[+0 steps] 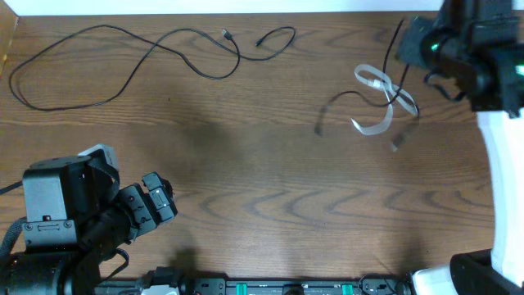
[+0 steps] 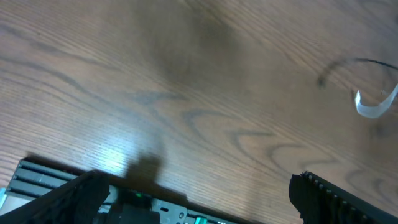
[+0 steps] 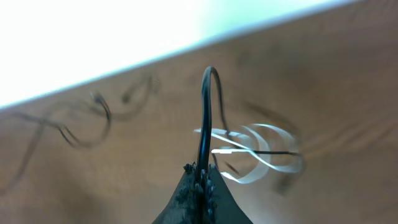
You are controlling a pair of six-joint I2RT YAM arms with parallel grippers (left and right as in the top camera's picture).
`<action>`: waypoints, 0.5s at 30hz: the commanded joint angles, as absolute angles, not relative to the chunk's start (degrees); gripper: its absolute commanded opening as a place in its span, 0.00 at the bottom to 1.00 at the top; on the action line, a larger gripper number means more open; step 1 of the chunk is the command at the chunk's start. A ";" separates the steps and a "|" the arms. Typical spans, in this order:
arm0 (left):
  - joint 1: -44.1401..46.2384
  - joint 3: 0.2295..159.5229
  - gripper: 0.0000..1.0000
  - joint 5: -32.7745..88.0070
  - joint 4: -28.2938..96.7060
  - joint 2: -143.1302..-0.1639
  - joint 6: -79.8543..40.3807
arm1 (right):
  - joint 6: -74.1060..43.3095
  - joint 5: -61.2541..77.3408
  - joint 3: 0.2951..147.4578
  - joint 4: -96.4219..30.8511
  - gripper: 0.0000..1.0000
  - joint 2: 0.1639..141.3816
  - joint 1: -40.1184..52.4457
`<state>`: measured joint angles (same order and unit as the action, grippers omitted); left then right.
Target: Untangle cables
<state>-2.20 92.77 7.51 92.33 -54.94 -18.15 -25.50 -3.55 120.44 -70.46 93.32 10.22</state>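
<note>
A long black cable [image 1: 190, 31] snakes across the far left of the table. Further right, a short white flat cable [image 1: 374, 104] lies curled and crossed with another black cable [image 1: 340, 97]. My right gripper [image 1: 407, 45] hovers above that tangle, shut on the black cable. In the right wrist view the cable [image 3: 206, 106] rises from the closed fingertips [image 3: 202, 171], arches over and drops toward the white cable [image 3: 261, 152]. My left gripper [image 1: 164, 197] rests near the front left edge, open and holding nothing. Its view shows the white cable [image 2: 376, 107] far off.
A white surface borders the table's far edge [image 1: 205, 6]. A black rail with green lights [image 1: 270, 287] runs along the front edge. The right arm's white base [image 1: 499, 205] stands at the right side.
</note>
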 commanded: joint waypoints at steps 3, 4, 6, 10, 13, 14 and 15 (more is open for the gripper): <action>-2.33 92.84 0.98 6.96 96.77 -54.92 -17.85 | -22.02 -8.71 132.81 -70.76 0.01 92.58 9.93; -2.33 92.84 0.98 6.96 96.77 -54.92 -17.85 | -22.02 -9.76 134.08 -70.76 0.01 92.58 9.93; -2.33 92.84 0.98 6.96 96.77 -54.92 -17.85 | -22.20 -13.04 135.76 -70.78 0.01 92.58 9.93; -2.33 92.84 0.98 6.98 96.77 -54.92 -17.85 | -23.79 -21.67 136.49 -71.24 0.01 92.58 9.96; -2.33 92.84 0.98 6.98 96.77 -54.92 -17.85 | -25.91 -29.69 136.38 -73.34 0.01 92.71 9.93; -2.33 92.84 0.98 6.98 96.77 -54.92 -17.85 | -27.59 -32.12 136.38 -74.50 0.01 92.71 9.96; -2.33 92.84 0.98 6.96 96.77 -54.92 -17.85 | -28.75 -33.01 136.38 -75.31 0.01 92.71 9.93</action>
